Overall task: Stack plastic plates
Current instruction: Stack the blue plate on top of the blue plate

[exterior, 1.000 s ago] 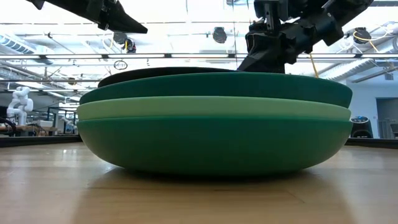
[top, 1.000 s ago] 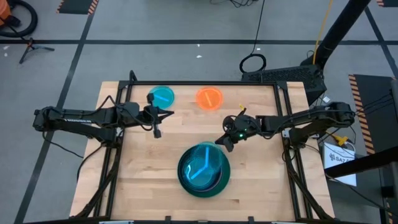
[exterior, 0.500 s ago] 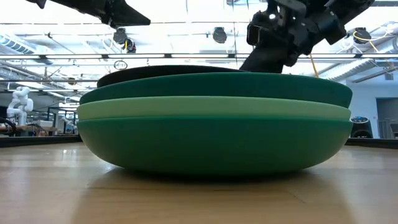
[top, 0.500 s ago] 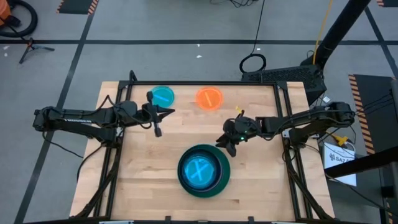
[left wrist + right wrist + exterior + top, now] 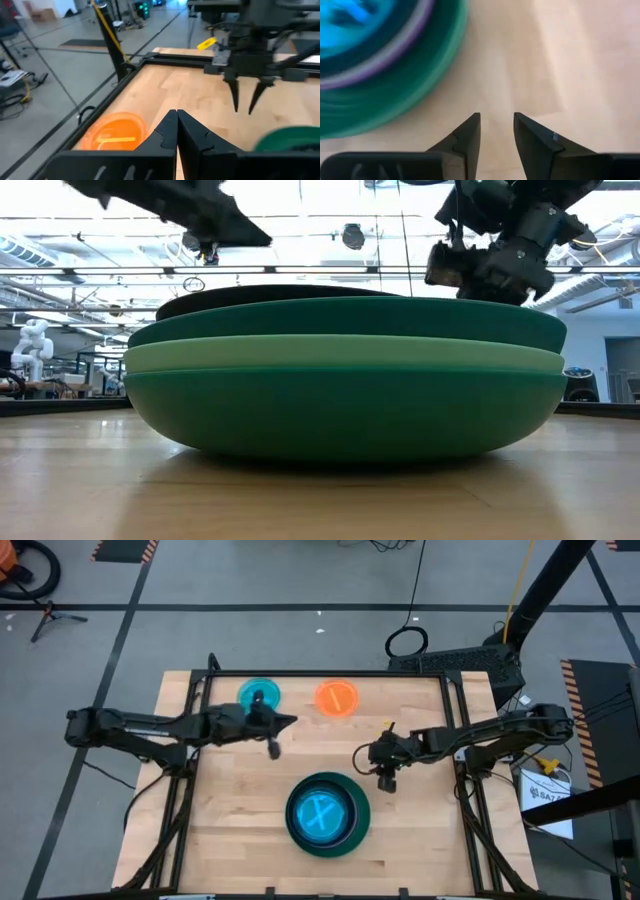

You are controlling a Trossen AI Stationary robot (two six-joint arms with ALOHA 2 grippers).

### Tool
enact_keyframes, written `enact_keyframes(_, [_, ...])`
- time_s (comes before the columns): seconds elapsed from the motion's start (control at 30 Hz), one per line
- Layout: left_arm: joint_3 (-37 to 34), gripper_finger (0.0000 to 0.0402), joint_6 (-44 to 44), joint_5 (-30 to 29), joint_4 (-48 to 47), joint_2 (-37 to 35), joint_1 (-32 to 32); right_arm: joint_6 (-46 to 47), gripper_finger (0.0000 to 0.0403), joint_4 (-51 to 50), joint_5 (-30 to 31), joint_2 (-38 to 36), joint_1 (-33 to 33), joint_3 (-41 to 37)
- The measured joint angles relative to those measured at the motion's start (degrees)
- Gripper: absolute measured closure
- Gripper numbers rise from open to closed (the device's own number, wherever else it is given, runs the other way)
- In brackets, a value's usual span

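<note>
The stack of plates [image 5: 328, 815] sits near the table's near edge: large dark green and light green plates [image 5: 345, 370] at the bottom, a black rim [image 5: 250, 293] and a purple rim [image 5: 385, 65] above, and a small cyan plate [image 5: 320, 812] on top. A second cyan plate [image 5: 258, 694] and an orange plate [image 5: 337, 698] lie flat by the far edge. My left gripper [image 5: 290, 720] is shut and hovers between those two small plates, pointing at the orange plate [image 5: 112, 132]. My right gripper [image 5: 385, 778] is open and points down at bare table right of the stack [image 5: 370, 75].
Bare wood lies between the stack and the two small plates, and along the table's left and right sides. A black frame rail [image 5: 320, 673] runs along the far edge. In the left wrist view my right gripper [image 5: 247, 107] hangs over the table with its fingers apart.
The small cyan plate stood tilted on the stack a second ago and now lies flat on top. My right gripper has drawn back from the stack's rim toward the right edge and tipped to point down. My left gripper has moved right, toward the orange plate.
</note>
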Motion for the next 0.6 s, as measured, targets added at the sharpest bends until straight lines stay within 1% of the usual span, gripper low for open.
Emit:
enact_keyframes(0.1, [5.68, 0.0398, 0.94, 0.01, -2.07, 5.85, 2.71, -4.14, 0.0293, -2.13, 5.74, -1.25, -0.04, 0.0])
enact_keyframes(0.17, [11.24, 0.0398, 3.94, 1.42, -6.59, 9.98, 4.93, -6.96, 0.0293, -1.84, 8.72, -2.76, -0.12, 0.0])
enact_keyframes(0.27, [20.11, 0.0398, 10.53, 4.61, -18.44, 15.95, 8.13, -9.25, 0.0293, -3.01, 9.79, -6.01, -0.48, 0.0])
enact_keyframes(0.33, [25.31, 0.0398, 14.68, 4.89, -28.93, 19.43, 10.06, -9.42, 0.0293, -4.14, 10.1, -8.88, -0.52, 0.0])
enact_keyframes(0.43, [30.33, 0.0398, 18.3, 5.37, -38.28, 24.28, 13.06, -10.26, 0.0293, -5.21, 11.76, -13.66, -0.5, -0.02])
enact_keyframes(0.5, [31.86, 0.0398, 18.87, 6.77, -39.57, 26.68, 14.82, -11.69, 0.0293, -4.08, 12.71, -16.94, -0.47, -0.62])
enact_keyframes(0.6, [32.57, 0.0398, 19.59, 10.8, -38.85, 29.0, 17.12, -15.02, 0.0293, -0.24, 12.72, -22.19, -0.46, -3.78])
